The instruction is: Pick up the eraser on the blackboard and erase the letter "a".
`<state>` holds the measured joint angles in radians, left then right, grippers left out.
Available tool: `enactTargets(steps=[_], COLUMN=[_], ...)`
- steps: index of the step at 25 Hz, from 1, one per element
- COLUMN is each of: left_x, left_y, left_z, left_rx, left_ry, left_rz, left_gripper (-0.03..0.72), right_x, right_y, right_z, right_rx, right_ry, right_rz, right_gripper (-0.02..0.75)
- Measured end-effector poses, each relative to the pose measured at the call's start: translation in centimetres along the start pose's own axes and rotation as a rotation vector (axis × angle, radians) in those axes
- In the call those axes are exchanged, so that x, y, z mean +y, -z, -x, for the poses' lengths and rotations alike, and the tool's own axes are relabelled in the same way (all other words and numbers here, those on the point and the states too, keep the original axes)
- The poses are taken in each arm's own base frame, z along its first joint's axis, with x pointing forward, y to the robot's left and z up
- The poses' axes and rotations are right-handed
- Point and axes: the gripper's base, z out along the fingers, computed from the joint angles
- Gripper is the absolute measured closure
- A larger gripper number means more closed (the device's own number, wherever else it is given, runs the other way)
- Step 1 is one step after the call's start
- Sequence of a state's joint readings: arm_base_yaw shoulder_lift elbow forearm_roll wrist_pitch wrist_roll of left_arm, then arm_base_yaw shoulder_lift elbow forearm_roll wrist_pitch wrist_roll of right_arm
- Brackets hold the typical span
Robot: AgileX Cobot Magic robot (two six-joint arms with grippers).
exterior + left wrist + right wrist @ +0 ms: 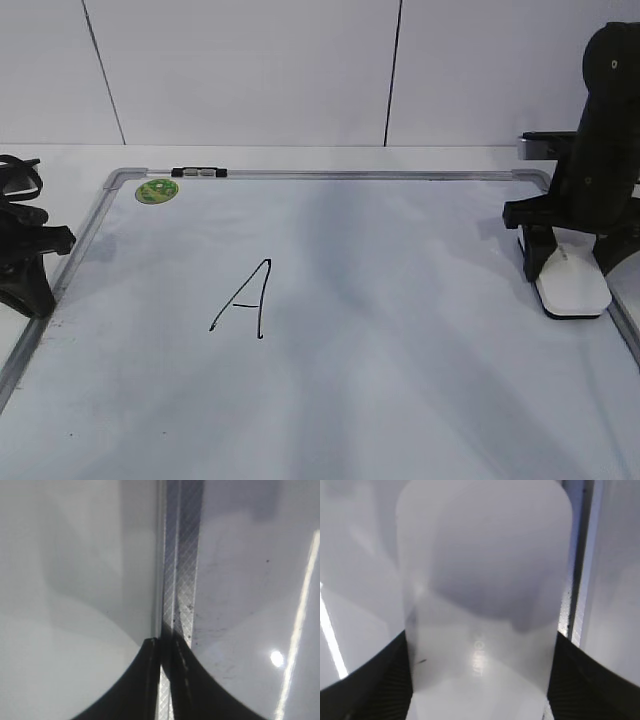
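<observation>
Right end effector [568, 268] grips the eraser [572, 283], its long axis running along the blackboard's [330, 174] right frame edge.

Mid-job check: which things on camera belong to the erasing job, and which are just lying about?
Part of the job:
- eraser, between the right gripper's fingers
- blackboard
- a drawn letter; it looks like a capital, and no small one is seen

Just there:
- green sticker
- black clip on the top frame
- left gripper, shut, at the left frame

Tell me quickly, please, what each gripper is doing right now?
Left gripper: shut, holding nothing, over the blackboard frame's left edge.
Right gripper: jaws on either side of the eraser, gripping it.
</observation>
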<state>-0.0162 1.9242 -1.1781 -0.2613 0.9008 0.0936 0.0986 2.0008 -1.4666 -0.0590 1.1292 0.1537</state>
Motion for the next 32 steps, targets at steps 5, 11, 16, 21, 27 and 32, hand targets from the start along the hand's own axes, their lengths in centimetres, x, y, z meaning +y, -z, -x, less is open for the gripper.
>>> enactTargets(steps=[5,11,16,21,27,32], left_x=[0.00,0.00,0.00,0.00,0.00,0.00], left_y=[0.00,0.00,0.00,0.00,0.00,0.00], left_z=[0.00,0.00,0.00,0.00,0.00,0.02], left_rx=[0.000,0.000,0.000,0.000,0.000,-0.002], left_ry=[0.000,0.000,0.000,0.000,0.000,0.000], left_rz=[0.000,0.000,0.000,0.000,0.000,0.000], left_gripper=[0.653,0.653,0.653,0.653,0.653,0.653], right_x=[-0.07,-0.35,-0.35,-0.36,-0.41,-0.42], right_y=[0.01,0.02,0.02,0.02,0.06,0.06], right_z=[-0.32,-0.45,-0.45,-0.47,-0.45,-0.44], right_rx=[0.035,0.050,0.050,0.052,0.051,0.051], right_ry=[0.000,0.012,0.012,0.012,0.012,0.012], right_rz=[-0.008,-0.038,-0.039,-0.039,-0.045,-0.046], right_gripper=[0.178,0.178,0.178,0.176,0.087,0.061])
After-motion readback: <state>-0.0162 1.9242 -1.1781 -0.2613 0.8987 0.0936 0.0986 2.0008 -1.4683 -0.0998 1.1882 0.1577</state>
